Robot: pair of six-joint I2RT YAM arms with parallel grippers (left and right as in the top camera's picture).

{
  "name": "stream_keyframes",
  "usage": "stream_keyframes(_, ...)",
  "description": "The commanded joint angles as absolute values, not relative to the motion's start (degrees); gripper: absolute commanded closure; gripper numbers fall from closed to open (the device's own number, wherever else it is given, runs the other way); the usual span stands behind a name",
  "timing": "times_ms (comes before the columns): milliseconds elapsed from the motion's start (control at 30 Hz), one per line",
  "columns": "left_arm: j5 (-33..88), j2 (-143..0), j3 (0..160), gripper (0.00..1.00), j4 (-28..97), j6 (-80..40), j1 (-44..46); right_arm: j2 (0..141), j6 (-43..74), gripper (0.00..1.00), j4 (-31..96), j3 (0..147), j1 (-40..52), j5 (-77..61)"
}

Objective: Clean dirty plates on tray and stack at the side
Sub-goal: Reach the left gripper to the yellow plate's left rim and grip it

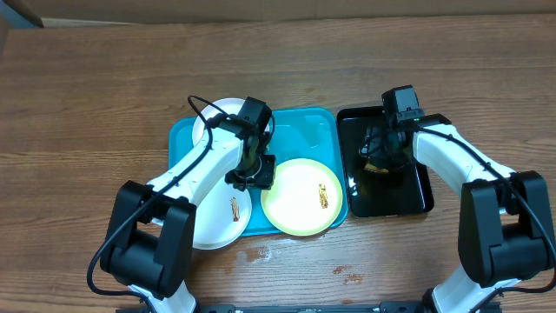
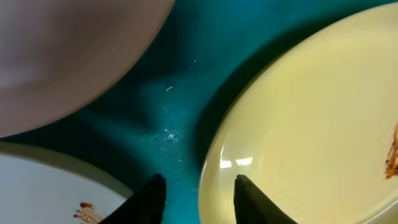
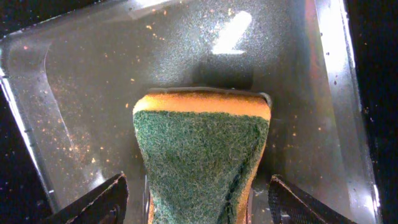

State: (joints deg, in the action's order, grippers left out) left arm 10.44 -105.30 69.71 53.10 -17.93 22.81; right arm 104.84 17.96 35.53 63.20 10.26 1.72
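Note:
The turquoise tray (image 1: 308,122) holds three plates. A pale yellow-green plate (image 1: 300,198) with a brown smear lies at its front right. One white plate (image 1: 221,117) lies at the back left, and a smeared white plate (image 1: 217,222) overhangs the front left corner. My left gripper (image 1: 254,178) is low between them. In the left wrist view its jaws (image 2: 198,186) straddle the yellow-green plate's rim (image 2: 211,162), one finger over the tray (image 2: 168,106), one over the plate, with gaps showing. My right gripper (image 3: 199,199) stands open around a green-and-yellow sponge (image 3: 199,155).
The sponge lies in a glossy black tray (image 1: 408,204) just right of the turquoise one, wet and speckled with crumbs (image 3: 93,93). Small brown stains (image 1: 347,276) mark the wooden table near the front edge. Both arms reach in from the front.

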Motion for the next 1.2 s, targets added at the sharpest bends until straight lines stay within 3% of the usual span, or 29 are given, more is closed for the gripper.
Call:
stream_keyframes(0,11.6,-106.1,69.8,0.65,52.8,-18.3,23.3,104.6,17.8,0.27,35.2,63.4,10.5,1.8)
stream_keyframes(300,9.8,-107.3,69.6,0.69,51.5,-18.3,25.8,104.6,17.8,0.27,35.2,63.4,10.5,1.8)
stream_keyframes(533,4.4,-107.9,69.6,0.81,52.7,-18.3,27.2,104.6,17.8,0.27,35.2,63.4,10.5,1.8)
stream_keyframes(1167,3.3,-108.0,69.5,0.8,52.0,-19.8,29.6,104.6,17.8,0.27,35.2,63.4,10.5,1.8)
